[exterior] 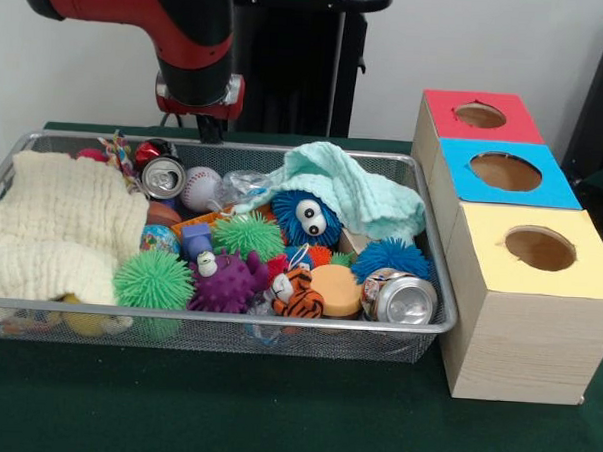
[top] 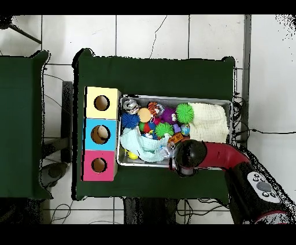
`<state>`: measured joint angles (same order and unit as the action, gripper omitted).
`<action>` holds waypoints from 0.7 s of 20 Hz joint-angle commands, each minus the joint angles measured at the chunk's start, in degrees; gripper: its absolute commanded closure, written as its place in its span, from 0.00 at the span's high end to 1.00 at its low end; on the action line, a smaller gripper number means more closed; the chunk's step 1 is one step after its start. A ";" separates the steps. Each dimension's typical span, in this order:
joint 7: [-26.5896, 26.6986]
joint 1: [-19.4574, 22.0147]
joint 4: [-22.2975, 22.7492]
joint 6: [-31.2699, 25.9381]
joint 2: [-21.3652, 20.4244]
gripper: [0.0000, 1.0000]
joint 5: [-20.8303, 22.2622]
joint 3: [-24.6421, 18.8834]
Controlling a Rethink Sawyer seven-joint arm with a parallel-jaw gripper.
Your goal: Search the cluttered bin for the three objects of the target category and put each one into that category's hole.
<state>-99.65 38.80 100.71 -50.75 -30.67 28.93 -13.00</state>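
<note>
A wire bin (exterior: 227,321) (top: 173,97) holds mixed clutter. Two silver cans show, one at the back left (exterior: 163,177) and one at the front right (exterior: 402,298). Spiky balls lie between them: two green (exterior: 154,278) (exterior: 248,232), one purple (exterior: 227,281), a blue one with eyes (exterior: 307,216) and another blue one (exterior: 392,258). A baseball (exterior: 201,189), a tiger toy (exterior: 297,294) and an orange disc (exterior: 337,288) also show. My gripper (exterior: 210,132) hangs over the bin's far rim, behind the baseball, holding nothing that I can see. In the overhead view the arm's wrist (top: 189,155) hides it.
A cream cloth (exterior: 56,225) covers the bin's left end and a mint cloth (exterior: 358,188) drapes over the back right. Right of the bin stands a row of wooden boxes with round holes in red (exterior: 481,115), blue (exterior: 505,171) and yellow (exterior: 540,247) tops.
</note>
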 commanded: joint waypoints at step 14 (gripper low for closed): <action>0.68 -2.44 -12.72 8.94 2.11 0.00 0.71 -5.43</action>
<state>-99.65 37.78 95.95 -48.25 -30.60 28.83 -13.17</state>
